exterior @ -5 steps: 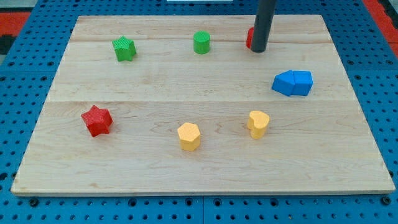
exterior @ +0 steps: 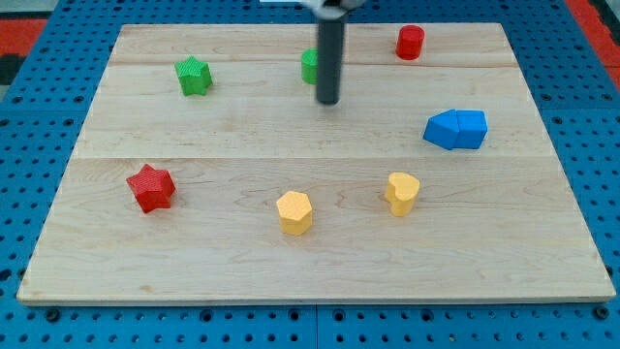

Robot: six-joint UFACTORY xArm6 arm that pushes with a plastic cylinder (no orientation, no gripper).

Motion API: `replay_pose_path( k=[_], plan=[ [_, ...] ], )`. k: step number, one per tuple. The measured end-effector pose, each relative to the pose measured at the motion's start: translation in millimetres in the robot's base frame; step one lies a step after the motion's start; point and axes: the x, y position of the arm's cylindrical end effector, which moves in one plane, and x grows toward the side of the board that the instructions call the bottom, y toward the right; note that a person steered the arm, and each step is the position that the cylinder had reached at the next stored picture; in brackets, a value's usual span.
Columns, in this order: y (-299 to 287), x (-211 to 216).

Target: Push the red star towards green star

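The red star lies at the view's left, in the lower half of the wooden board. The green star sits near the view's top left, well above the red star. My tip is on the board near the top middle, right beside a green cylinder that the rod partly hides. The tip is far to the right of both stars and touches neither.
A red cylinder stands at the top right. A blue block lies at the right. A yellow hexagon and a yellow heart-shaped block lie in the lower middle.
My tip has moved left and slightly down, from beside the red cylinder to beside the green cylinder. The red cylinder now shows in full. Only that block has moved, a little up and to the right.
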Motion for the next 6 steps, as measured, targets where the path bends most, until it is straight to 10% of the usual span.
replay_pose_path(
  k=[4, 6],
  plan=[
    [-231, 163],
    [-131, 104]
  ],
)
